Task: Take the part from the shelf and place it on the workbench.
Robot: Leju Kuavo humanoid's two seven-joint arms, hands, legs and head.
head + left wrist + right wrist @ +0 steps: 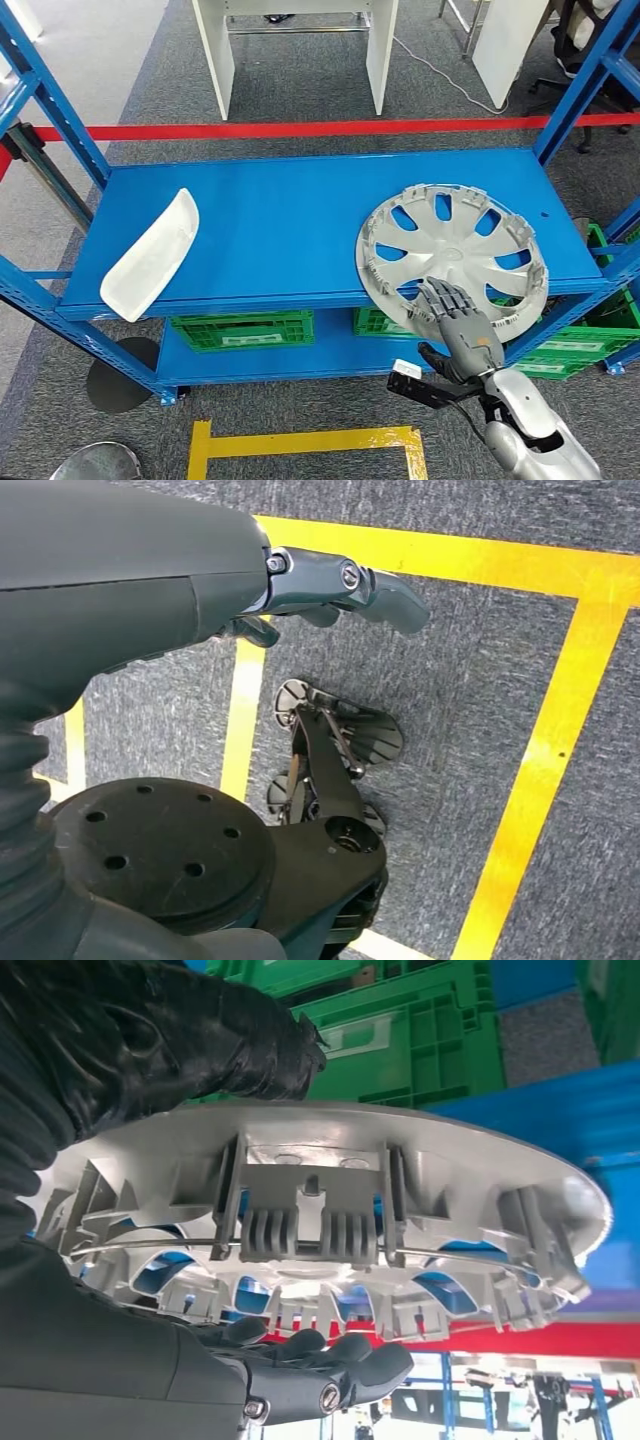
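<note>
The hubcap (pixel 451 255) is a round silver wheel cover with curved spokes and blue showing through its openings; it lies inner face up, with a ring of small clips around the rim, and the right wrist view (pixel 317 1210) shows those grey ribbed clips and a thin wire ring running under them. Its near edge juts past the front lip of the shelf (pixel 302 220), and the right hand (pixel 453 325) grips it there: the fingers (pixel 441 298) lie flat on the upper face, pointing away from the wrist, while in the right wrist view the thumb (pixel 249 1045) sits on the opposite face, so the rim is pinched between them (pixel 226 1260). The rest of the hubcap spreads beyond the fingertips, resting on the blue shelf. Far off to the hand's left, at the other end of the same shelf, lies a white curved part (pixel 151 255), also overhanging the front lip. Below the hand's level, green crates (pixel 241 328) stand on a lower blue shelf. Behind the rack a red tape (pixel 302 130) crosses grey carpet, with white furniture (pixel 226 50) beyond. On the floor near the robot runs yellow tape (pixel 302 440). The left hand (pixel 332 590) hangs above grey carpet and yellow lines, fingers loosely extended, holding nothing.
</note>
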